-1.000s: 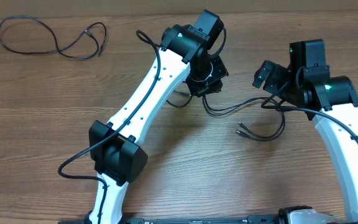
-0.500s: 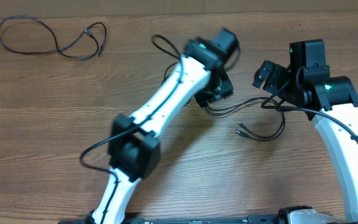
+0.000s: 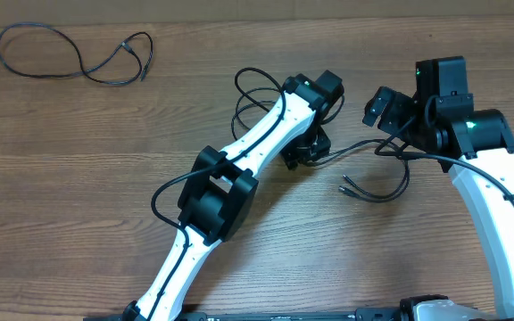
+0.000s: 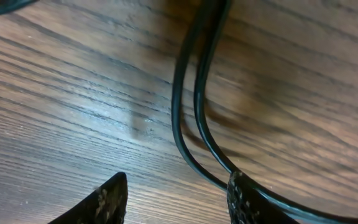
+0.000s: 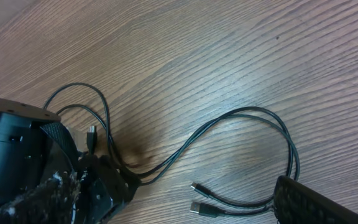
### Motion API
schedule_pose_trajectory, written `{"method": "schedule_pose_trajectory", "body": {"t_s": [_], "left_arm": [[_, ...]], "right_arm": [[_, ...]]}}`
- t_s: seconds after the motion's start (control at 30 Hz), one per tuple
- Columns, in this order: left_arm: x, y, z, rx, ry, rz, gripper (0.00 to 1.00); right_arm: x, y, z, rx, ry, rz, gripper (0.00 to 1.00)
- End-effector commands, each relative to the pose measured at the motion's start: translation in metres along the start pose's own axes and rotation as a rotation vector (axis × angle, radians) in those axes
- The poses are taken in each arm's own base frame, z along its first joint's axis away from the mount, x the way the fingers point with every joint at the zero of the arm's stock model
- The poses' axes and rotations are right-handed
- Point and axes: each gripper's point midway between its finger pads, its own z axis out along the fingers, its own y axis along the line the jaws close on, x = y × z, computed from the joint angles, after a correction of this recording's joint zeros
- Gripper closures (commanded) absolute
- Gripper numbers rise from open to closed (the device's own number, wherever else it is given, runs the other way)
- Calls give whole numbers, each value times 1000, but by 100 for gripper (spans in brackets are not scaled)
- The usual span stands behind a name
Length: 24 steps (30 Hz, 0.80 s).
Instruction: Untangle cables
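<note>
Three cables, thin and black, on a wood-grain worktop.

Item 1. Lone cable: far left corner of the worktop. It crosses itself, making two loose loops, well apart from both pincers and from the other two cords.

Item 2. Pair: two cords running side by side, centre-right.
- From the left pincer they pass rightward, swing round in a wide bend, and double back.
- Plugs: at the end of the return run, lying free on the wood and close together.
- Opposite ends: small loops on the far side of the left pincer. One small plug shows there in the right wrist view.

Item 3. Left pincer: low over the worktop, above the pair, fingers apart. In its own view both cords lie flat on the wood. They curve down between the fingers and pass close by one fingertip; whether they touch it cannot be told. Nothing is clamped.

Item 4. Right pincer: raised above the worktop, near the pair's bend. Its fingers are spread wide, with nothing between them.
</note>
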Motion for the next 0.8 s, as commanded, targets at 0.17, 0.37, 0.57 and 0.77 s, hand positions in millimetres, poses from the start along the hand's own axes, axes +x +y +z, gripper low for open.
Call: {"method": "schedule_pose_trajectory", "body": {"t_s": [0.17,0.37,0.57,0.77], "left_arm": [[0,-6,8,-1,-25,-40,49],[10,-6,10,-17,-23,-46,51],[17,4,10,-64,-5,-72,55],[13,2,10,-56,-27,-115,54]], "right_arm": [[-2,-2,-1,7,-10,-1,0],[-2,-2,-1,7,-10,-1,0],[-2,-2,-1,7,-10,-1,0],[-2,-2,-1,7,-10,-1,0]]}}
